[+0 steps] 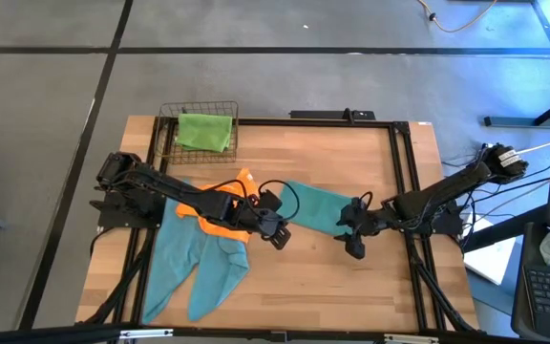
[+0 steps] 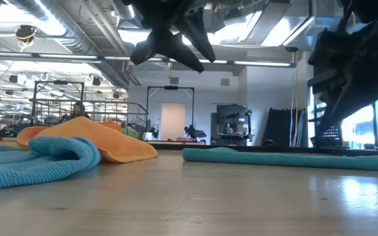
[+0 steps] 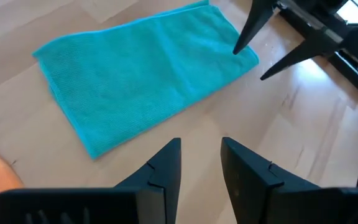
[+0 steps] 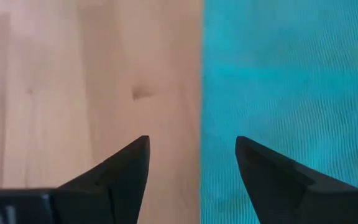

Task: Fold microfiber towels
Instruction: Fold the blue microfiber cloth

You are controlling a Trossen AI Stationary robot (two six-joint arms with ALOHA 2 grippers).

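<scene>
Risk: the released right pincer (image 4: 191, 155), straddling the folded teal towel's (image 1: 315, 204) edge mid-table, may snag and unfold it; left pincer (image 3: 201, 158) also released.

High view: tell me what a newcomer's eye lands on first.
The folded teal towel lies flat at mid-table, between the left gripper and the open right gripper, neither holding anything. Left of it, an orange towel lies crumpled over a spread teal towel. A lime green towel sits in the wire basket at the far edge.
</scene>
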